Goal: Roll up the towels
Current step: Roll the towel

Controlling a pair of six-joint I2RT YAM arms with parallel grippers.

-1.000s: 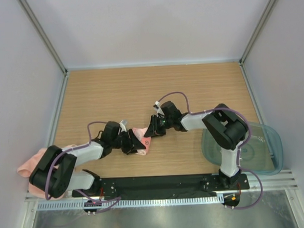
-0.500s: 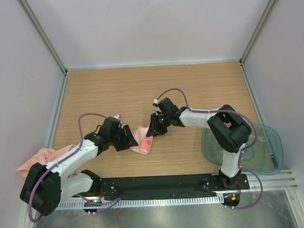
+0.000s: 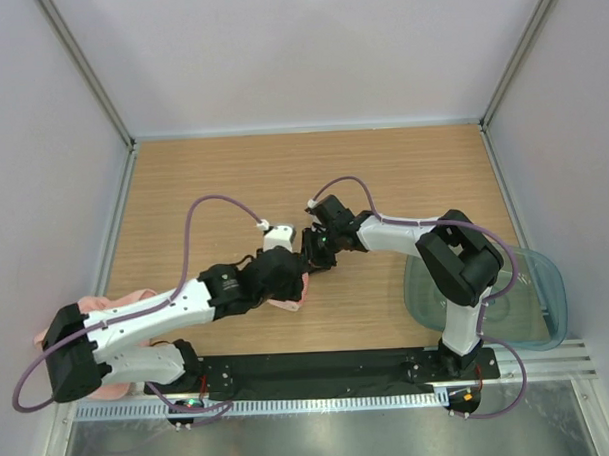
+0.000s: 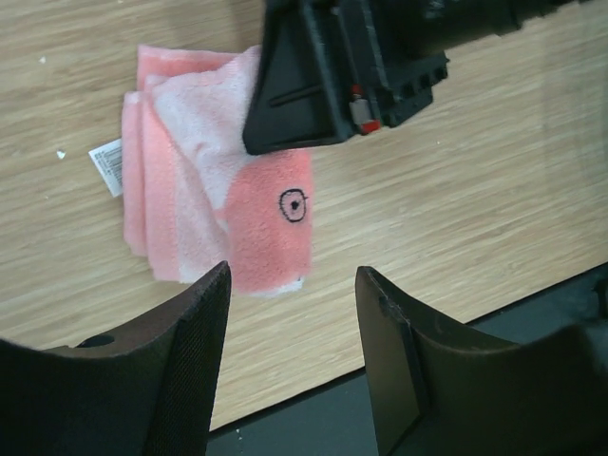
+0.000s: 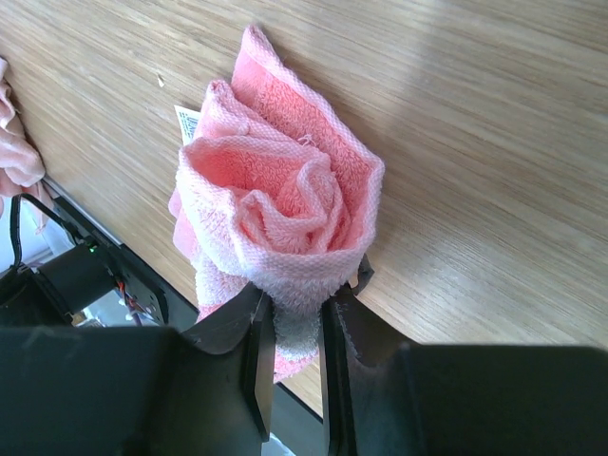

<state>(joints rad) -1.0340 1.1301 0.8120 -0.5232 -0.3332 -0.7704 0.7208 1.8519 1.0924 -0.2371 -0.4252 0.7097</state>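
A pink towel (image 5: 275, 214) lies rolled on the wooden table near its front middle; it also shows in the left wrist view (image 4: 214, 204) and partly under the arms in the top view (image 3: 292, 296). My right gripper (image 5: 296, 328) is shut on the far end of the roll; it shows in the top view (image 3: 310, 256). My left gripper (image 4: 290, 313) is open and empty, hovering above the towel's near edge; it shows in the top view (image 3: 286, 274). A second pink towel (image 3: 92, 310) lies crumpled at the table's left front edge, partly under the left arm.
A clear blue-green plastic tub (image 3: 517, 296) stands at the right front, by the right arm's base. The black base rail (image 3: 329, 367) runs along the near edge. White walls close the table at the back and sides.
My left gripper has let go of the towel and lifted above it, its arm stretched out. My right gripper has stayed shut on the roll's end.
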